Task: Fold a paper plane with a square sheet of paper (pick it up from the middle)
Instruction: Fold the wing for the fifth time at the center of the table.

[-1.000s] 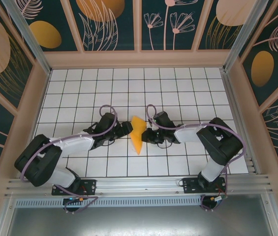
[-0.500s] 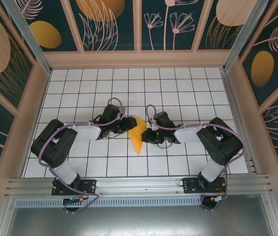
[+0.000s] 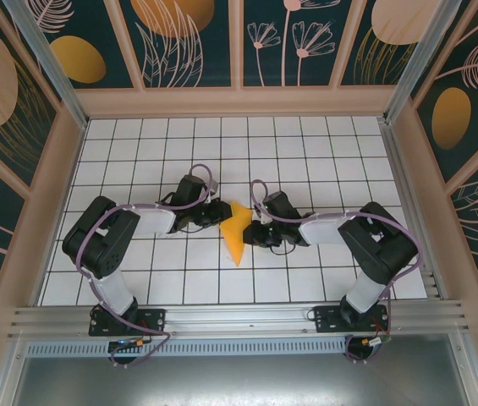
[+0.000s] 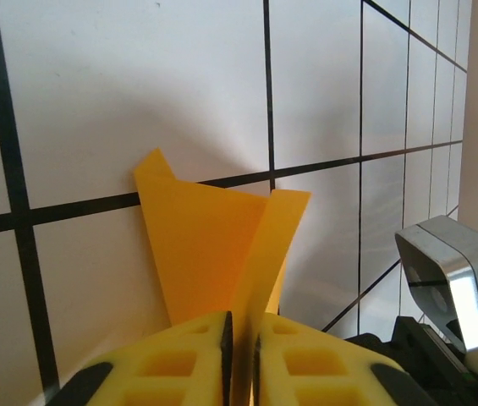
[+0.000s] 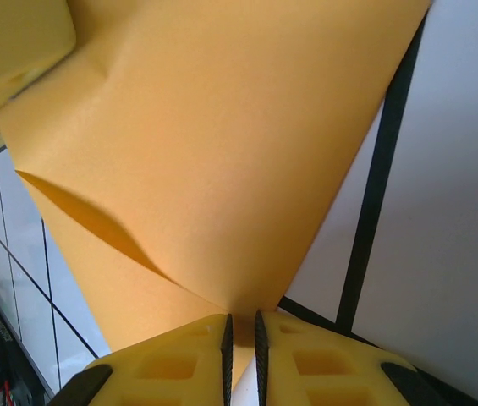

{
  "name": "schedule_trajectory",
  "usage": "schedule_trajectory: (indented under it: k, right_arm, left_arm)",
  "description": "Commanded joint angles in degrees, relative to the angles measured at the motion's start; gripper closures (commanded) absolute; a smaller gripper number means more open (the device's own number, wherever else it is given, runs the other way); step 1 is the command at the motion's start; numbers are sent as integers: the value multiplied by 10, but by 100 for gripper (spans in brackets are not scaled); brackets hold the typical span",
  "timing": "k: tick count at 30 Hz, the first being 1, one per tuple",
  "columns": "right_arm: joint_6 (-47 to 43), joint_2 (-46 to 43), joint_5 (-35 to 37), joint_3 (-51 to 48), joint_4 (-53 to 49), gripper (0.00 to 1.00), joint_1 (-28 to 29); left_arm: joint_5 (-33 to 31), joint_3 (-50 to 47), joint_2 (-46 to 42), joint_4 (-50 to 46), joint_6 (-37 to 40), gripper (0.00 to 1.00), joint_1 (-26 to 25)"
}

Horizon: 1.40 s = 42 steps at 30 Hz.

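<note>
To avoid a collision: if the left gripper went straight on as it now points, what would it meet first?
The left gripper is shut on the square sheet of paper; beyond it, probably the table top, but depth is unclear.

Both arms reach inward to mid-frame, left gripper (image 3: 221, 213) and right gripper (image 3: 251, 233) each clamping the folded paper (image 3: 237, 243).

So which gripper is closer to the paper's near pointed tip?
Right. The right gripper pinches the paper on its right edge, closer to that tip; the left gripper pinches the left edge farther back, away from it.
</note>
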Motion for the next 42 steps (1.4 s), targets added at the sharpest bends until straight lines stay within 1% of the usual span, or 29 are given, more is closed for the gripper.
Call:
schedule_trajectory:
  k: [1,5,9,14,17,21,23,24,26,29,33,36,40,41,42]
  right_arm:
    - [-18,1,57,7,-36,79,-5]
    - [-13,-28,59,7,-34,77,-4]
    - [-7,-49,61,5,-36,76,-4]
    - [8,-82,63,2,-33,74,3]
    - [25,-104,77,1,-25,72,20]
    - [51,-130,122,-5,-13,70,46]
    - [54,-134,110,-14,12,71,53]
    - [55,-132,97,-17,26,71,56]
    - [61,-123,91,-15,36,74,63]
    - [79,-100,83,-22,62,74,66]
    - [106,-55,37,-30,141,76,65]
    - [120,-27,39,-43,174,77,60]
    - [109,-3,32,-54,180,77,46]
    - [106,0,32,-57,176,78,44]
    - [99,3,35,-59,167,78,42]
  left_arm:
    - [5,-3,-8,11,1,88,3]
    - [-11,-32,-30,43,-26,89,3]
    - [-42,-58,-73,55,-49,89,2]
    - [-62,-106,-103,108,-94,88,2]
    - [-74,-125,-111,130,-116,88,2]
    - [-101,-142,-123,133,-138,88,3]
    - [-109,-151,-128,144,-152,87,2]
    - [-111,-156,-131,149,-158,87,3]
    - [-119,-163,-137,148,-163,87,3]
    - [-119,-168,-144,147,-166,87,2]
    - [-121,-170,-150,141,-163,86,2]
    - [-118,-170,-148,134,-158,84,2]
    - [-107,-173,-142,128,-145,79,2]
    - [-105,-169,-140,119,-137,75,2]
    - [-105,-164,-139,107,-126,68,2]
